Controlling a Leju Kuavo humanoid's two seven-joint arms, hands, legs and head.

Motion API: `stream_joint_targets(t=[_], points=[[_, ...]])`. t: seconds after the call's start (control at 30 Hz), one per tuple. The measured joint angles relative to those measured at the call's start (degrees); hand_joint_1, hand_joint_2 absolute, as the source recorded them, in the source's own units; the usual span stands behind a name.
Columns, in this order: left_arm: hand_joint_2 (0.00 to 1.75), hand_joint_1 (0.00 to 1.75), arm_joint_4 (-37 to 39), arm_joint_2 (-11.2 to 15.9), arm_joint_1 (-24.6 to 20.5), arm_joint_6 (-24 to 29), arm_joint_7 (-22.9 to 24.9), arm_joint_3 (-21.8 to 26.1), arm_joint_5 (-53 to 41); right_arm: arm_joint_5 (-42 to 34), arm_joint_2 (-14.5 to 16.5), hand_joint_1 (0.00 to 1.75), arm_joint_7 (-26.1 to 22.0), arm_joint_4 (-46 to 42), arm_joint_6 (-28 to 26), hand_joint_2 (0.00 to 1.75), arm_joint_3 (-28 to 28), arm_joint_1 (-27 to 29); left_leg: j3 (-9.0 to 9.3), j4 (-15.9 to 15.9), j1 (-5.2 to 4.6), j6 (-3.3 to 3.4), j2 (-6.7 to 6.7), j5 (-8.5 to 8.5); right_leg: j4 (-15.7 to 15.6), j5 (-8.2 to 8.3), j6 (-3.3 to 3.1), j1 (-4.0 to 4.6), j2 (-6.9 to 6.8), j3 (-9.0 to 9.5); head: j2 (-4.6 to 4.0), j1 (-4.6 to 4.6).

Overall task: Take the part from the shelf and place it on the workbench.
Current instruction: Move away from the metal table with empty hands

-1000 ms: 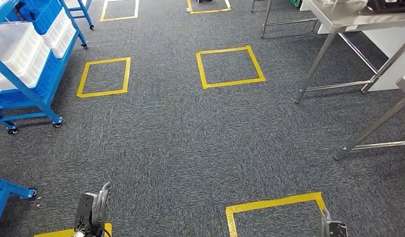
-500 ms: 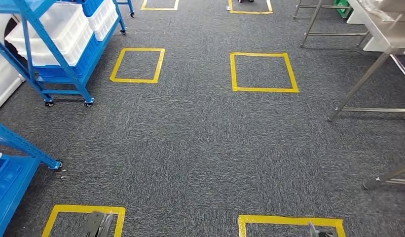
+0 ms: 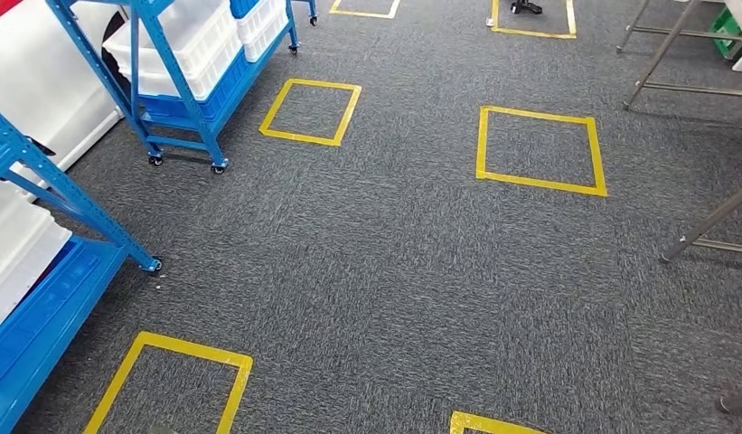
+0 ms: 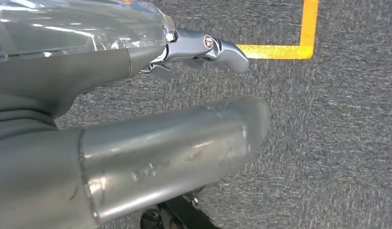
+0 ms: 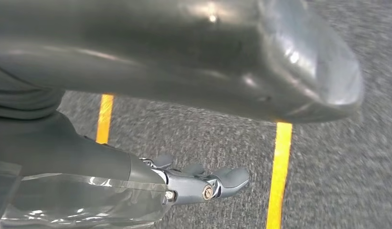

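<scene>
- The step in hand looks like the approach: the robot is turning and walking toward the blue shelf [image 3: 173,86], whose white bins [image 3: 191,45] sit on its lower levels. The part itself cannot be made out; presumably it lies in one of those bins.
- A second blue shelf [image 3: 51,271] stands close at the floor's left edge, so the turn should keep the left arm free of its post and caster.
- The left hand [image 4: 151,109] hangs over the grey carpet [image 3: 403,271] with its fingers [image 4: 213,47] apart and holding nothing; the right hand [image 5: 184,95] likewise, fingers [image 5: 203,183] apart and empty. Both should stay so until the shelf is within reach.
- Against the earlier pictures, the whole view has swung: the shelves and the yellow tape squares [image 3: 540,149] lie further right, and the table legs [image 3: 710,226] have slid toward the right edge. That is the camera turning, not the things moving.
</scene>
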Motion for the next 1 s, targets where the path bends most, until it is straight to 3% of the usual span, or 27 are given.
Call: stream_joint_targets(t=[0.07, 0.1, 0.17, 0.2, 0.27, 0.3, 0.37, 0.4, 0.43, 0.47, 0.53, 0.6, 0.67, 0.7, 0.73, 0.8, 0.87, 0.9, 0.93, 1.0], points=[[0.0, 0.0, 0.0, 0.0, -0.2, -0.1, 0.0, 0.5, -0.9, 1.6, 0.0, 0.0, 1.0, 0.7, -0.7, 0.0, -0.2, -0.1, 2.94, -5.5, -0.44, 0.59, 1.61, 1.45, 0.0, -0.34, 0.56, 0.18, -1.05, 0.36, 0.0, 0.08], [0.0, 0.0, 0.0, -0.1, -0.2, -0.2, 0.1, 0.8, -1.4, 2.2, 0.0, 0.0, 1.4, 1.0, -0.9, 0.0, -0.3, -0.1, 3.22, -6.2, -0.71, 0.9, 1.83, 1.33, 0.0, -0.44, 0.87, 0.21, -1.49, 0.52, 0.0, 0.12], [0.0, 0.0, 0.2, -0.1, -0.1, -0.2, 0.7, 1.3, -2.3, 3.4, 0.1, 0.0, 2.3, 1.4, -1.1, 0.0, -0.8, -0.4, 3.29, -6.6, -0.81, 1.61, 0.68, 1.57, -0.1, -0.62, 1.55, 0.1, -2.11, 0.91, 0.0, 0.13], [0.0, 0.0, 0.3, -0.2, 0.0, -0.2, 1.1, 1.6, -2.8, 3.9, 0.2, 0.0, 2.6, 1.6, -1.1, 0.0, -1.1, -0.5, 3.51, -7.0, -0.72, 1.95, 0.16, 1.78, 0.1, -1.0, 1.87, -0.02, -1.47, 0.98, 0.0, 0.19], [0.0, 0.0, 0.4, -0.4, 0.0, -0.1, 1.8, 2.2, -3.7, 5.0, 0.3, 0.0, 3.1, 1.8, -1.2, 0.0, -1.7, -0.5, 3.95, -7.6, -0.45, 2.61, -0.88, 2.24, 3.7, -3.45, 2.28, -0.21, 1.35, -0.47, 0.0, 0.37], [0.0, 0.0, 0.4, -0.5, -0.1, -0.1, 2.1, 2.5, -4.1, 5.6, 0.3, 0.0, 3.3, 2.0, -1.2, 0.0, -2.1, -0.4, 3.93, -7.7, -0.53, 2.75, -1.43, 2.29, 7.1, -5.29, 2.32, -0.27, 2.83, -2.16, 0.0, 0.48], [0.0, 0.0, 0.4, -0.6, -0.2, -0.2, 2.5, 3.0, -4.8, 6.6, 0.4, 0.0, 3.8, 2.3, -1.4, 0.0, -2.7, -0.2, 3.85, -7.6, -0.64, 2.88, -2.75, 2.3, 14.1, -7.86, 2.3, -0.27, 3.96, -5.95, 0.0, 0.52], [0.0, 0.0, 0.5, -0.7, -0.1, -0.2, 2.6, 3.3, -5.0, 7.0, 0.4, 0.0, 3.9, 2.4, -1.4, 0.0, -2.9, -0.1, 3.87, -7.5, -0.68, 2.88, -3.48, 2.27, 15.5, -7.6, 2.25, -0.26, 4.1, -6.92, 0.0, 0.52], [0.0, 0.0, 0.5, -0.8, -0.1, -0.2, 2.8, 3.6, -5.1, 7.3, 0.4, 0.0, 4.1, 2.5, -1.4, 0.0, -3.1, 0.0, 3.93, -7.4, -0.69, 2.84, -4.23, 2.23, 14.5, -6.12, 2.17, -0.27, 4.23, -6.81, 0.0, 0.52], [0.0, 0.0, 0.5, -0.8, -0.1, -0.2, 2.8, 3.7, -5.3, 7.5, 0.5, 0.0, 4.2, 2.6, -1.4, 0.0, -3.3, 0.0, 4.0, -7.3, -0.67, 2.76, -4.98, 2.16, 11.5, -3.79, 2.06, -0.31, 4.62, -5.63, 0.0, 0.52], [0.0, 0.0, 0.6, -0.9, -0.1, -0.3, 2.9, 4.0, -5.7, 8.2, 0.5, 0.0, 4.5, 2.7, -1.5, 0.0, -3.6, 0.0, 3.89, -6.9, -0.63, 2.4, -6.34, 1.93, 4.1, -0.09, 1.78, -0.41, 7.11, -2.58, 0.0, 0.54], [0.0, 0.0, 0.6, -1.0, -0.2, -0.4, 3.0, 4.5, -6.4, 9.2, 0.6, 0.0, 4.8, 2.9, -1.7, 0.0, -3.9, 0.0, 3.47, -6.6, -0.59, 1.82, -7.45, 1.84, 0.9, 0.82, 1.49, -0.38, 8.63, -1.31, 0.0, 0.5], [0.0, 0.0, 0.6, -1.0, -0.1, -0.6, 3.1, 5.1, -7.2, 10.4, 0.8, 0.0, 5.1, 3.0, -1.9, 0.0, -4.1, -0.1, 3.12, -6.6, -0.47, 1.14, -8.53, 1.9, 0.7, 0.9, 0.98, -0.26, 7.48, -1.22, 0.0, 0.49], [0.0, 0.0, 0.6, -1.0, -0.1, -0.7, 3.1, 5.3, -7.5, 10.9, 0.9, 0.0, 5.3, 3.0, -2.0, 0.0, -4.2, -0.1, 2.93, -6.2, -0.47, 0.85, -8.12, 1.65, 0.4, 0.97, 0.62, -0.25, 6.83, -1.06, 0.0, 0.48], [0.0, 0.0, 0.6, -1.0, -0.1, -0.7, 3.1, 5.5, -7.8, 11.3, 1.0, 0.0, 5.4, 3.0, -2.0, 0.0, -4.4, -0.1, 2.42, -5.1, -0.48, 0.56, -7.02, 0.86, 0.2, 1.02, 0.2, -0.26, 6.11, -0.91, 0.0, 0.32], [0.0, 0.0, 0.6, -1.0, -0.3, -0.7, 3.1, 6.0, -8.2, 11.9, 1.2, 0.0, 5.6, 3.1, -2.1, 0.0, -4.7, 0.1, -0.05, 0.5, -0.49, 0.15, -3.78, -2.34, 0.0, 0.99, -0.43, -0.14, 4.59, -0.71, 0.0, -0.07], [0.0, 0.0, 0.6, -1.0, -0.5, -0.8, 3.1, 6.4, -8.4, 12.4, 1.3, 0.0, 5.9, 3.2, -2.1, 0.0, -5.1, 0.2, -3.49, 7.7, -0.32, -0.14, -2.29, -5.52, 0.0, 0.8, -0.72, 0.1, 3.01, -0.68, 0.0, -0.25], [0.0, 0.0, 0.6, -1.0, -0.4, -0.8, 3.1, 6.5, -8.7, 12.7, 1.4, 0.0, 6.1, 3.2, -2.1, 0.0, -5.2, 0.3, -4.34, 9.5, -0.26, -0.2, -2.03, -5.86, 0.1, 0.7, -0.76, 0.18, 2.25, -0.64, 0.0, -0.26], [0.0, 0.0, 0.7, -1.0, -0.3, -0.9, 3.1, 6.7, -9.1, 13.2, 1.4, 0.0, 6.3, 3.2, -2.1, 0.0, -5.4, 0.2, -4.09, 9.1, -0.22, -0.18, -1.84, -5.07, 0.1, 0.59, -0.76, 0.24, 1.53, -0.56, 0.0, -0.26], [0.0, 0.0, 0.7, -1.0, -0.2, -0.9, 3.2, 7.3, -10.0, 14.3, 1.5, 0.0, 6.6, 3.2, -2.1, 0.0, -5.9, 0.2, -0.47, 2.3, -0.3, 0.16, -0.8, -1.4, 0.1, 0.32, -0.6, 0.32, 0.19, -0.23, 0.0, -0.26]])
